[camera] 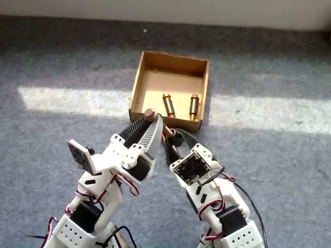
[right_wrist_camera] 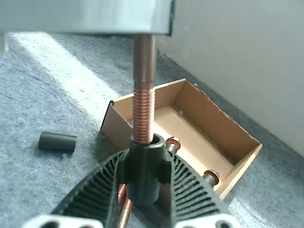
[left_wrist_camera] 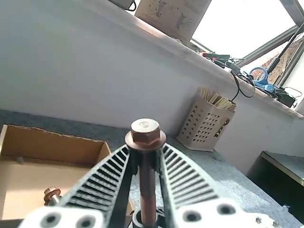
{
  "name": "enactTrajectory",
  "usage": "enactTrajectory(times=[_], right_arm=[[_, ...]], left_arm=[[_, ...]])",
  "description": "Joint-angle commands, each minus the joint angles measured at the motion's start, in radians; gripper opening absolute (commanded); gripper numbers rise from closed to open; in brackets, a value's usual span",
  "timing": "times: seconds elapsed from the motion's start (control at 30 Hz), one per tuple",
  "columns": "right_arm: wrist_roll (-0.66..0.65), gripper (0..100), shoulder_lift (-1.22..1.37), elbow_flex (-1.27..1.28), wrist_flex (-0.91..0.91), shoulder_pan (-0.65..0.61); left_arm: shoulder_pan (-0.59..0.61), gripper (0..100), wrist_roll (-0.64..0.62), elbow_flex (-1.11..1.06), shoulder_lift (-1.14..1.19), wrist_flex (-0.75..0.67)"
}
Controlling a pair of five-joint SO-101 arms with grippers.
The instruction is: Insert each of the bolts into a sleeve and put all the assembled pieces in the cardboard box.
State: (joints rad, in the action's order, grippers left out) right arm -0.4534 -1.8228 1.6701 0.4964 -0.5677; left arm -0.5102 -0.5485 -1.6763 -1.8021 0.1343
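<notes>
Over grey carpet [right_wrist_camera: 47, 95], the sleeve [right_wrist_camera: 144, 172] partly hides the bolt [right_wrist_camera: 143, 90].

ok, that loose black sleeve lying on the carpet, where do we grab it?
Grip the sleeve mid-length, from above, closing across its round sides. It lies on its side on the carpet, apart from the box, with its top side free.
</notes>
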Motion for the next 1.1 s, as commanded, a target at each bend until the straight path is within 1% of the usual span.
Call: enactTrajectory(times=[0.0, 0.07, 0.23, 0.57, 0.67, 0.8, 0.9, 1.07], right_arm=[[-0.009, 0.5, -0.016, 0.074, -0.015, -0.013], [-0.009, 0.5, -0.016, 0.045, 0.005, -0.013], [-0.003, 0.5, -0.016, -0.077, 0.128, -0.038], [-0.003, 0.5, -0.016, -0.108, 0.13, -0.047], [-0.003, 0.5, -0.016, -0.101, 0.071, -0.045], [-0.003, 0.5, -0.016, -0.081, -0.047, -0.045], [-0.008, 0.5, -0.016, -0.053, -0.125, -0.05], [-0.009, 0.5, -0.016, -0.044, -0.147, -0.05]], left_arm=[[-0.013, 1, 0.015, -0.019, -0.012, -0.003], [-0.013, 1, 0.015, -0.019, -0.012, -0.003], [-0.013, 1, 0.015, -0.019, -0.012, -0.003], [-0.015, 1, 0.014, -0.018, -0.012, 0.0], [-0.007, 1, 0.012, -0.016, -0.012, -0.003], [0.054, 1, 0.009, -0.001, -0.012, -0.005], [0.068, 1, 0.009, 0.015, -0.012, 0.0], [0.064, 1, 0.009, 0.007, -0.01, 0.0]])
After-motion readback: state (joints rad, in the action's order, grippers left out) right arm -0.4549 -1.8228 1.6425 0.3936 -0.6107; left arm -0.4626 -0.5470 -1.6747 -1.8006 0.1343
